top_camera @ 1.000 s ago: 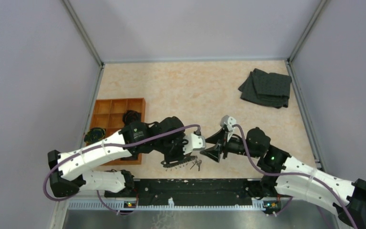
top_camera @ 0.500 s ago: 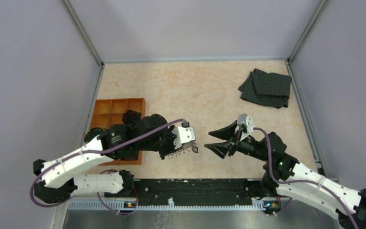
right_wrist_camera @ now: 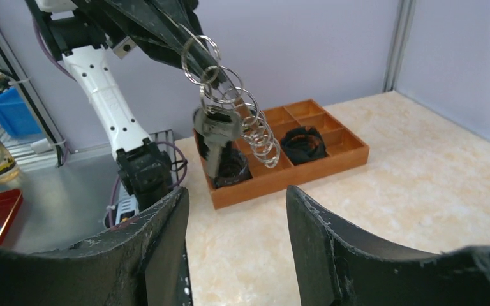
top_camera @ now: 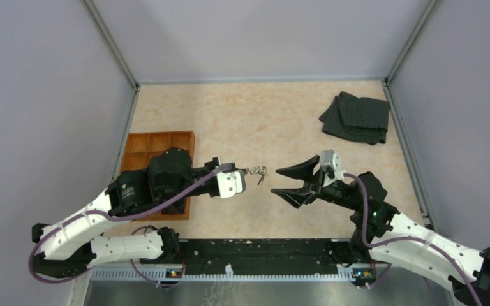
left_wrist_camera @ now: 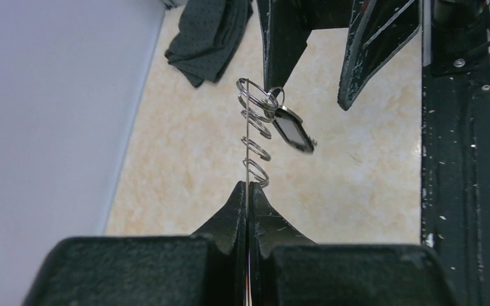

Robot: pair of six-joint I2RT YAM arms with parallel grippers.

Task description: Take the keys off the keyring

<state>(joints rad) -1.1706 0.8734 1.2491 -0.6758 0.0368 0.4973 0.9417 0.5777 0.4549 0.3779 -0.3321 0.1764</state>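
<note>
My left gripper (top_camera: 242,174) is shut on the keyring (top_camera: 255,171) and holds it off the table. In the left wrist view the keyring (left_wrist_camera: 247,131) is a thin flat plate seen edge-on, rising from my shut left gripper (left_wrist_camera: 247,186), with several small split rings strung along it. Two keys hang near its far end. My right gripper (top_camera: 275,181) is open and empty, just right of the keyring, not touching it. In the right wrist view the rings (right_wrist_camera: 233,102) and the keys (right_wrist_camera: 215,137) hang beyond my open right gripper (right_wrist_camera: 236,194).
A wooden compartment tray (top_camera: 134,141) holding black rounded lumps (right_wrist_camera: 303,143) sits at the left, under my left arm. A dark folded cloth (top_camera: 356,118) lies at the back right. The black base rail (top_camera: 261,252) runs along the near edge.
My left gripper lifted the keyring from near the front edge and carried it back and up. My right gripper rose, and its jaws stand about as wide apart as before.
</note>
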